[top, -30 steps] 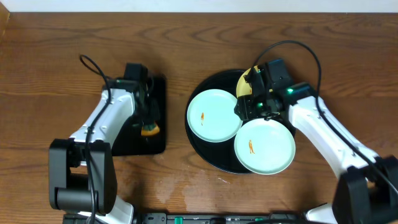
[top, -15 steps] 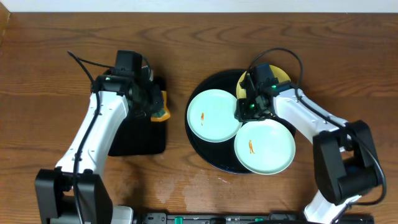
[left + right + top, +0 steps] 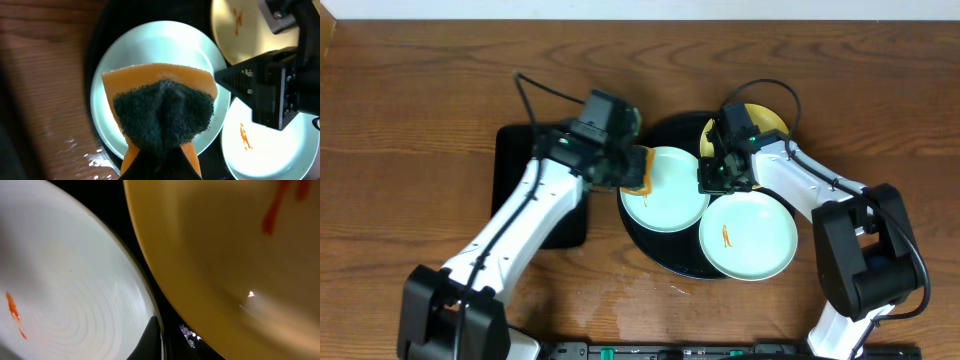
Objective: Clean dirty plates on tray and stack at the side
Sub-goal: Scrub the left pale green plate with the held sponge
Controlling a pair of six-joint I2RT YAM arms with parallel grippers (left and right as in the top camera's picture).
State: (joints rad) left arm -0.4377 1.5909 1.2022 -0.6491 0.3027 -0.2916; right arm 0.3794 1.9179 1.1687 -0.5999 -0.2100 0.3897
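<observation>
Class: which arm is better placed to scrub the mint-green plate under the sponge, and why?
Left. Its tool grips the orange sponge right above that mint-green plate; the right tool is shut by the plates' rims, holding no sponge.

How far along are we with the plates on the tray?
Nothing done: all three sit on the tray, none stacked aside. In hand: the left gripper holds the sponge over the left mint plate, right gripper shut at its rim. Left: smears show on the yellow plate and other mint plate; then stacking.
</observation>
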